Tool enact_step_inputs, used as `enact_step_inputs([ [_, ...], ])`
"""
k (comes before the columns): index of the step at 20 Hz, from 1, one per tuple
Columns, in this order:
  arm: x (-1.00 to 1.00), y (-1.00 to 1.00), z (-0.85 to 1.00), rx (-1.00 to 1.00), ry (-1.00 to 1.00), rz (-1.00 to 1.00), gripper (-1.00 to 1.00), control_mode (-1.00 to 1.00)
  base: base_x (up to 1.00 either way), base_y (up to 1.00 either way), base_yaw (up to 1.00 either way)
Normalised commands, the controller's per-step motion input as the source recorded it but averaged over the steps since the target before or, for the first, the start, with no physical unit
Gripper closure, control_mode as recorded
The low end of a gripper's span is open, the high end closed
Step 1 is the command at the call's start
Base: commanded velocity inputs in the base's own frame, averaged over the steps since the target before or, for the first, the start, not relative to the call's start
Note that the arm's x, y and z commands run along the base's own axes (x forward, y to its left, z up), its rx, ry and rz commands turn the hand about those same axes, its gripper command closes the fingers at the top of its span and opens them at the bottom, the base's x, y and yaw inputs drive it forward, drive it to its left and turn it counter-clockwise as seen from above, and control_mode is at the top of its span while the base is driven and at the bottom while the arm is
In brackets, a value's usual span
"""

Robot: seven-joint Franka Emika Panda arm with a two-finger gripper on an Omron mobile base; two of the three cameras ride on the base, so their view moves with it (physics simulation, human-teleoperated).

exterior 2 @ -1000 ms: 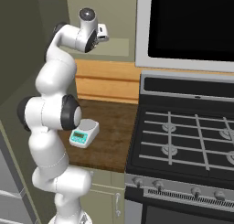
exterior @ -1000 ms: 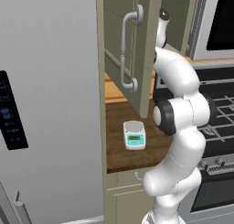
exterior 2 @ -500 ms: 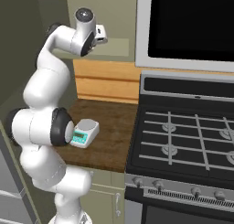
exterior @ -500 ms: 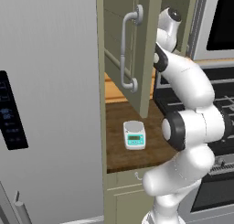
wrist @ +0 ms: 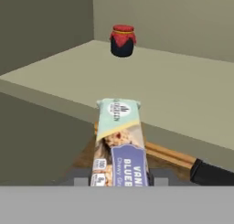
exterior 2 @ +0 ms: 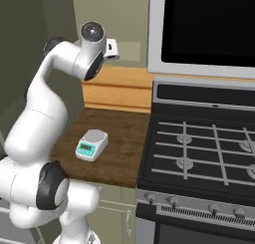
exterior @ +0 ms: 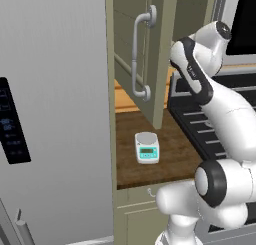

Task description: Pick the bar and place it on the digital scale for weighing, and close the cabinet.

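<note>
Hand (wrist: 119,177) grips bar (wrist: 119,141); wooden counter (exterior: 175,144) below.

From behind the arm on its left, we look forward and down past the open cabinet (exterior: 150,54) door onto the wooden worktop (exterior: 175,139), at middling range. From behind on its right, we look over the same worktop toward the stove (exterior 2: 199,153). Both views share the digital scale (exterior: 147,147) and the worktop around it. From the hand, we look close along the bar (wrist: 119,141) toward a cabinet shelf (wrist: 183,95) with a jar (wrist: 122,40) at its back.
</note>
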Motion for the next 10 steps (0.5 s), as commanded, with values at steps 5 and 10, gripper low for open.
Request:
enact_step_inputs([
  [5, -1.00, -0.53, -0.07, 0.01, 0.01, 0.00, 1.00, -1.00, 0.00, 0.00, 0.00],
  [10, -1.00, -0.51, -0.20, 0.03, 0.00, 0.00, 1.00, -1.00, 0.00, 0.00, 0.00],
])
